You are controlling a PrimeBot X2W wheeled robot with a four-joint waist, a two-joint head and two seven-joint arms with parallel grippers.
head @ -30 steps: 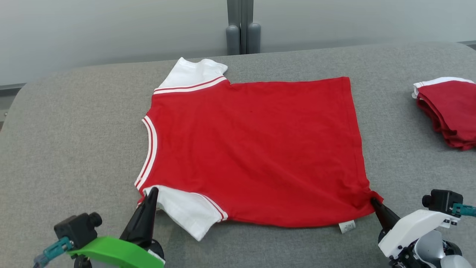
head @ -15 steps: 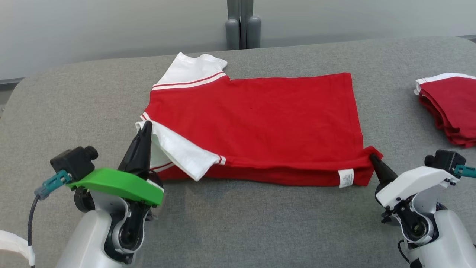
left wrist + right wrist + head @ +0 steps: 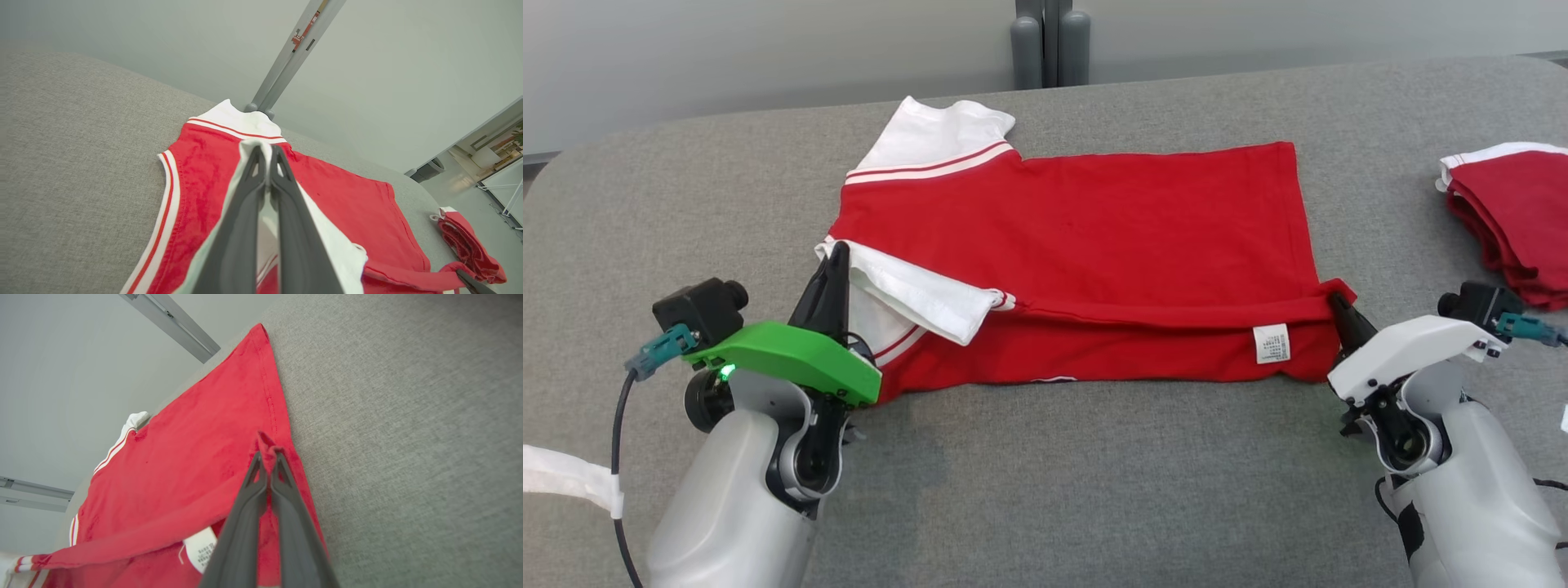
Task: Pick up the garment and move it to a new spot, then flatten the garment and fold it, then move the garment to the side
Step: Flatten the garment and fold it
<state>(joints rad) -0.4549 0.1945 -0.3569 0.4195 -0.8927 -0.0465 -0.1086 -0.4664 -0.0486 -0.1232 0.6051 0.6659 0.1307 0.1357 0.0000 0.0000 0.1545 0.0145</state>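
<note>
Now the fold is under way: a second ago the garment (image 3: 1094, 220) lay flat mid-table on the grey table (image 3: 1054, 490), and since then both arms have lifted its near edge and carried it away from the robot, doubling the front strip over. The left gripper (image 3: 837, 251) pinches the white sleeve (image 3: 915, 298), the right gripper (image 3: 1334, 299) pinches the red hem corner, both clamped tight on cloth. The first fold looks nearly done. No bin or tray here: the folded stack (image 3: 1511, 220) lies bare on the table, far right
</note>
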